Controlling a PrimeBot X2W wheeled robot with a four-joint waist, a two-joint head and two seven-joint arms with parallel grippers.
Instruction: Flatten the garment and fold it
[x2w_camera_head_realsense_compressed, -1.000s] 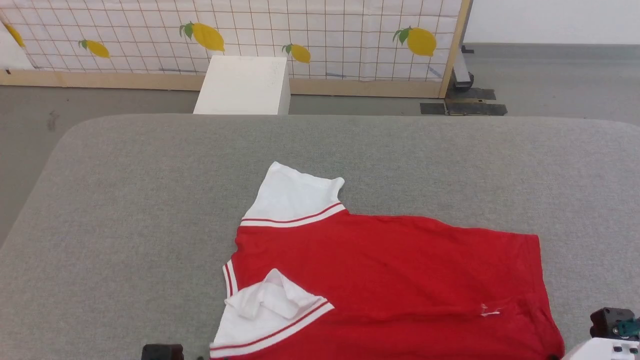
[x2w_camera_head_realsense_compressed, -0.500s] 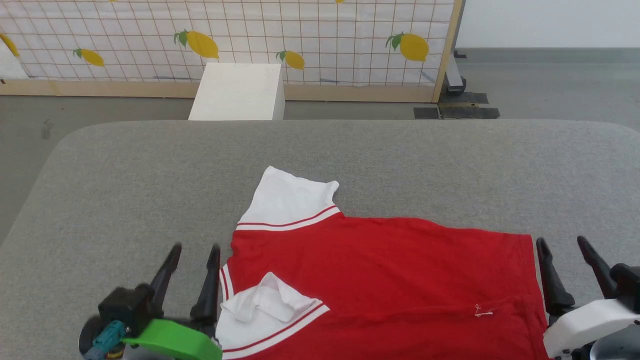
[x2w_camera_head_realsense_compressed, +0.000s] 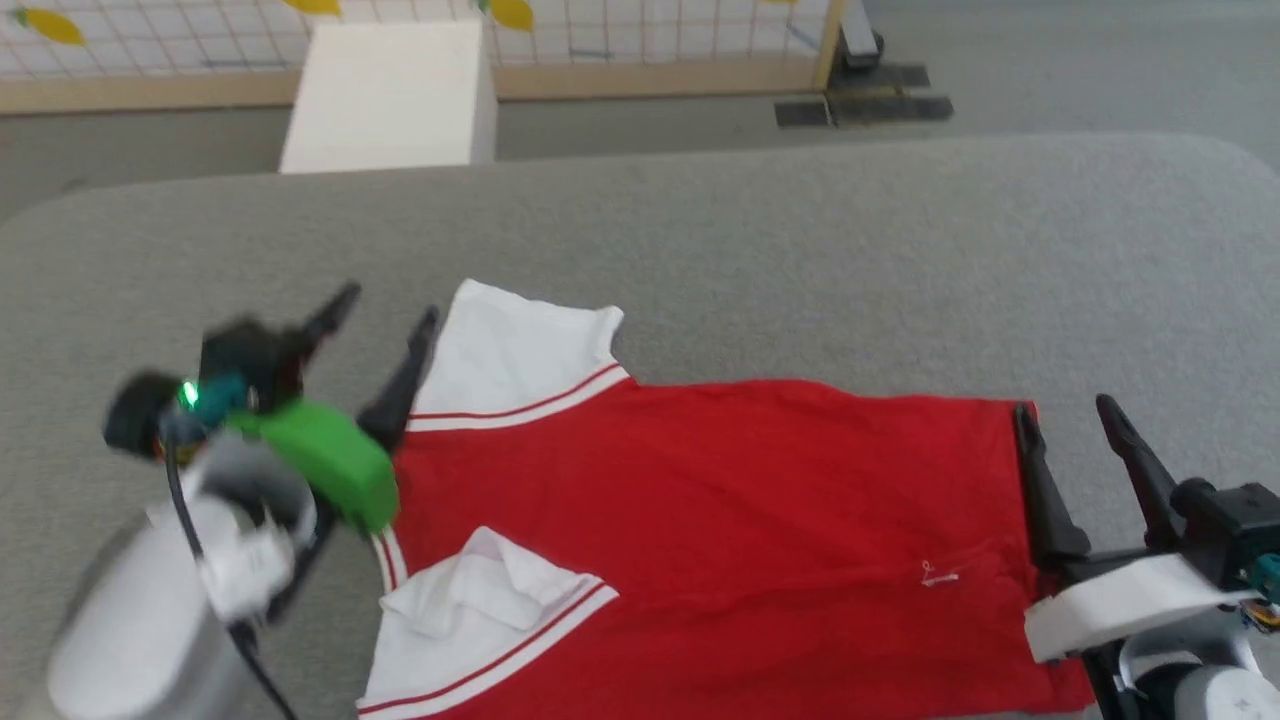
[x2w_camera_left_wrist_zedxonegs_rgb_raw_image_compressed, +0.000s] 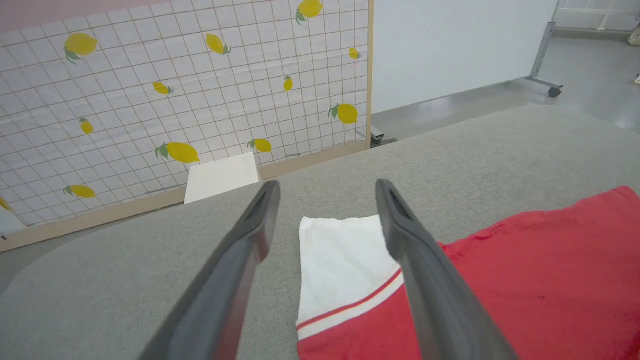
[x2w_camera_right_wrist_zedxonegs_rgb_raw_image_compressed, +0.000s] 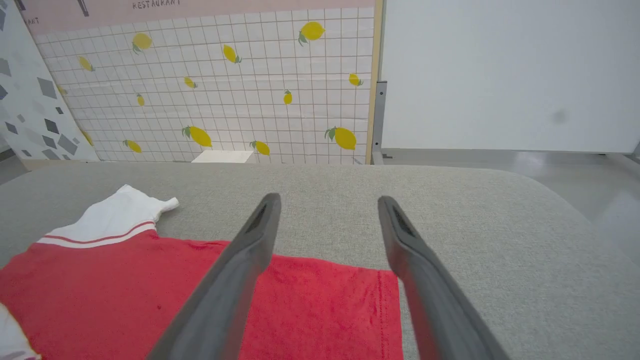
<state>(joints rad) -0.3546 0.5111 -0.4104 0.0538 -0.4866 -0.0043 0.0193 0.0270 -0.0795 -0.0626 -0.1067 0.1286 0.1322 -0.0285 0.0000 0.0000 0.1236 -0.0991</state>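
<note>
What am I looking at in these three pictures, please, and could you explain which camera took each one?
It is a two-armed robot at a grey padded table. One picture looks down from its head; the other two look along each wrist's two dark fingers. On the table lies a red shirt with white sleeves: the far sleeve lies flat, the near sleeve is crumpled. The left gripper is beside the far sleeve, the right gripper at the hem. Both are open and hold nothing.

Dark tapered fingers (x2w_camera_head_realsense_compressed: 405, 370), green wrist cover (x2w_camera_head_realsense_compressed: 330, 465)
</note>
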